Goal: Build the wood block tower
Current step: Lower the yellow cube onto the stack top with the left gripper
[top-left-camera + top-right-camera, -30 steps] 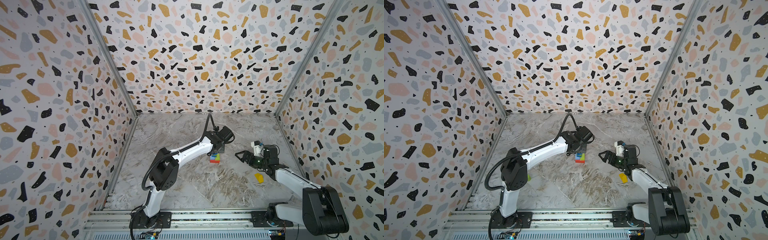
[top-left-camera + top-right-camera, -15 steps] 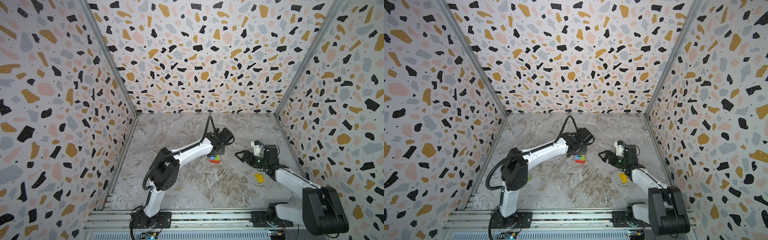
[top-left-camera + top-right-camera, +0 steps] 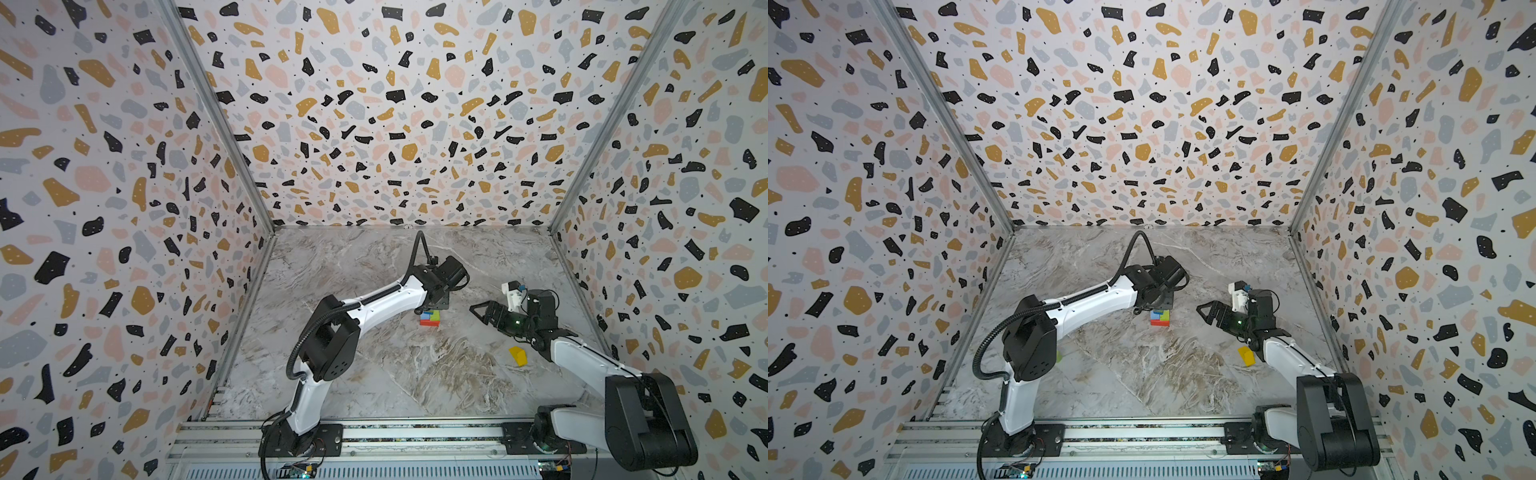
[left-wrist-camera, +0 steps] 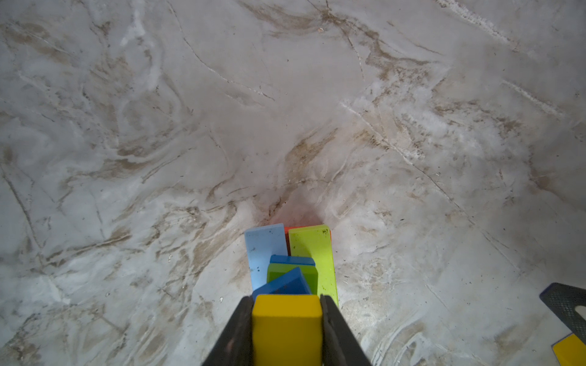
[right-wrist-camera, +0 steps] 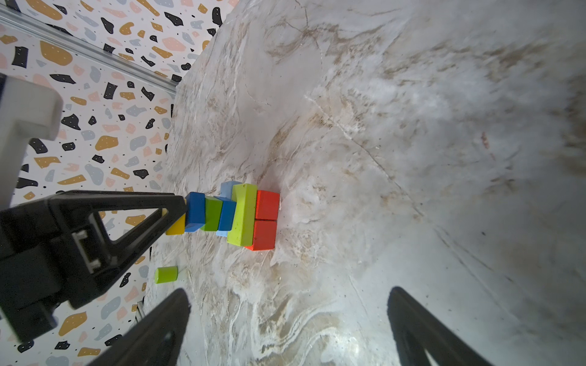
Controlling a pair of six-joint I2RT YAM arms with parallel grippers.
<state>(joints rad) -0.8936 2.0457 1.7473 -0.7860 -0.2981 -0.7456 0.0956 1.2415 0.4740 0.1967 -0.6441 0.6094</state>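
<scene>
Both top views: the multicoloured wooden block tower (image 3: 430, 319) stood centrally under the left gripper (image 3: 439, 302); a yellow wooden wedge (image 3: 517, 356) lay apart. Left wrist view: jaws clamped the yellow wooden cube (image 4: 287, 326) atop the stack. Right wrist view: the right gripper (image 5: 288, 291) gaped empty.

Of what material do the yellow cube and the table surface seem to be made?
The yellow cube: probably painted wood; opaque matte colour, softly rounded edges. The table surface: marble look, grey with brown veins; real stone or printed sheet, I cannot tell.
</scene>
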